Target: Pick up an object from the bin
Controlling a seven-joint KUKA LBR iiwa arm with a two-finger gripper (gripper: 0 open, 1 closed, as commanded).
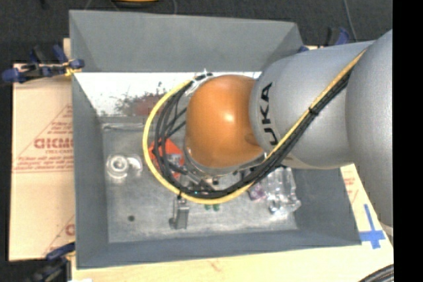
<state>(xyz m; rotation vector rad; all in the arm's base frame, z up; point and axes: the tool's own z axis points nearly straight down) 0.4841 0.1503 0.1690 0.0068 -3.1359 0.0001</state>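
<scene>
My gripper [179, 213] pokes out as a grey piece from under the wrist, down by the bin floor near the front middle. Nothing can be seen held in it. A clear round ring-like thing [119, 165] lies on the floor to its upper left, well apart. A red-orange thing [165, 150] shows through the cables above it, mostly hidden. Small green bits [211, 207] lie just to its right. A crumpled clear plastic thing [282, 195] with a purple piece [256, 193] beside it sits at the front right.
The arm with its orange cover and looped cables hangs over the middle and right of the bin and hides what lies below. A small dark speck [131, 218] is on the floor at the front left.
</scene>
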